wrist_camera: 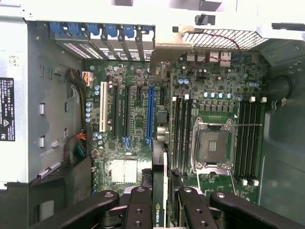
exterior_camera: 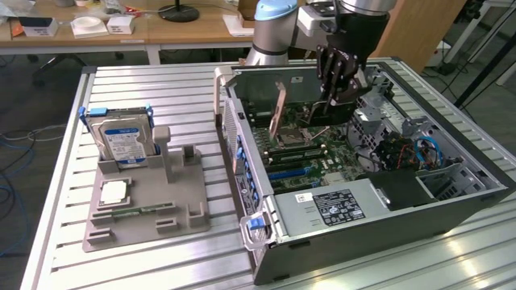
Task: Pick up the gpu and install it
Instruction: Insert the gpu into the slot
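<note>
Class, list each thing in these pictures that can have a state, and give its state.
gpu: held edge-on in the tool, over the motherboard.
tool: shut on the gpu.
computer case: open, side panel off.
CPU socket: empty.
blue expansion slot: empty.
hard drive: standing on edge in the grey holder.

This is a robotics lab in an office-like room. A slatted aluminium tabletop (exterior_camera: 161, 84) carries an opened computer case (exterior_camera: 363, 241) and a grey moulded fixture (exterior_camera: 145, 211) with a hard drive (exterior_camera: 121, 139) standing in it. A robot arm (exterior_camera: 274, 24) rises at the far edge, its end effector (wrist_camera: 163, 200) clamped on the gpu (wrist_camera: 159, 167) above the bare motherboard (wrist_camera: 138, 119). Behind stand wooden desks (exterior_camera: 185, 30) bearing white boxes (exterior_camera: 89, 25), and loose cables (exterior_camera: 20, 139) lie on the carpeted floor.
</note>
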`<state>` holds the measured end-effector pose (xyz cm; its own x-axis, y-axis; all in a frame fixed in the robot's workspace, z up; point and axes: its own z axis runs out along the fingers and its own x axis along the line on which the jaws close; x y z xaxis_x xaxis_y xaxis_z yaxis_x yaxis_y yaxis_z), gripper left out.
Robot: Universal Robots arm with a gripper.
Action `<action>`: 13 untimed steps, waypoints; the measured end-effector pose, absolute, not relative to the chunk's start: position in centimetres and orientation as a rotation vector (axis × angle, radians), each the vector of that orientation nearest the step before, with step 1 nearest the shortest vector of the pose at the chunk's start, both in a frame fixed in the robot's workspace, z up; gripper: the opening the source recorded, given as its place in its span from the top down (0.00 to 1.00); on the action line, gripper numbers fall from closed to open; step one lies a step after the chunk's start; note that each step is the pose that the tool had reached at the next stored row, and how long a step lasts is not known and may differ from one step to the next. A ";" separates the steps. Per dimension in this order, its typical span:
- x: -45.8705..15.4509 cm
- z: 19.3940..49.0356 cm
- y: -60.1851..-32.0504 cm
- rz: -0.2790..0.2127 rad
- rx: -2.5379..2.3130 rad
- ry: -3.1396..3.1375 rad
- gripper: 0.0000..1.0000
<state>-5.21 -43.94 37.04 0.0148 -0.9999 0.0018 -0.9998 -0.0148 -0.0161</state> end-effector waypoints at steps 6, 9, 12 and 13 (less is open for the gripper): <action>-5.3 36.5 -44.2 -0.027 -2.225 2.197 0.74; -5.3 36.0 -44.2 -0.028 -2.224 2.198 0.74; -5.5 35.5 -44.3 -0.028 -2.223 2.198 0.74; -5.5 35.3 -44.3 -0.028 -2.222 2.199 0.74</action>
<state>-5.53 -44.29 35.33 0.0107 -0.9999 0.0021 -0.9997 -0.0108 -0.0235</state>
